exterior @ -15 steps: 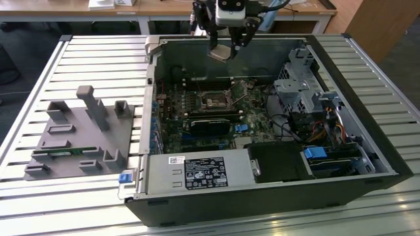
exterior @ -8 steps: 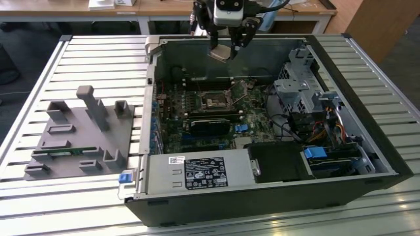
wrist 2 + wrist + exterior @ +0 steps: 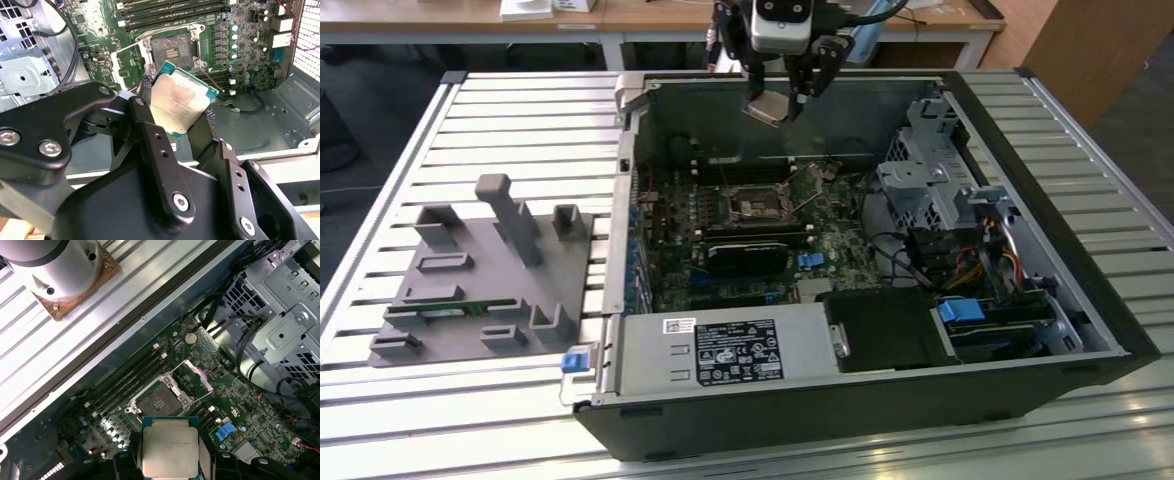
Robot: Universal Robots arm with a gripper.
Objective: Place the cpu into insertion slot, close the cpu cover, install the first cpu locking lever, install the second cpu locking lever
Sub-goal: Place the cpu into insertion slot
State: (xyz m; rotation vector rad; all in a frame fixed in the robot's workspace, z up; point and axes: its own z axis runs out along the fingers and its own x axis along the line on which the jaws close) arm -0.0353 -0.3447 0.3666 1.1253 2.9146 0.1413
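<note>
In the exterior view, step 1 of the 4 is in hand. The cpu hangs clamped between the 2 jaws, high over the far rim of the open computer case that lies on the slatted counter. It is well apart from the insertion slot, which sits on the green board down inside the case. The chip looks tilted here rather than level. The cpu cover appears swung up just beside the socket, toward the exterior view's right, so the socket lies open.

In the second wrist view, the cpu is a flat square with a dull silver-grey top carrying faint print, and a thin teal-green border shows along its edges. The jaws pinch it on 2 opposite edges. Beyond it the insertion slot shows a dark centre inside a pale metal rim, with nothing in it. The cpu cover lies folded back beside the socket, and green board shows through its window.

In the first wrist view, the cpu sits squarely between the jaws. The insertion slot is bare just beyond it and the cpu cover is raised to 1 side.

As I judge it, seating the chip calls for it to be level, squared to the socket's rim and correctly turned. It would need a gentle descent, since a skewed set-down could damage the contacts. I cannot tell how the 2 locking levers stand.
</note>
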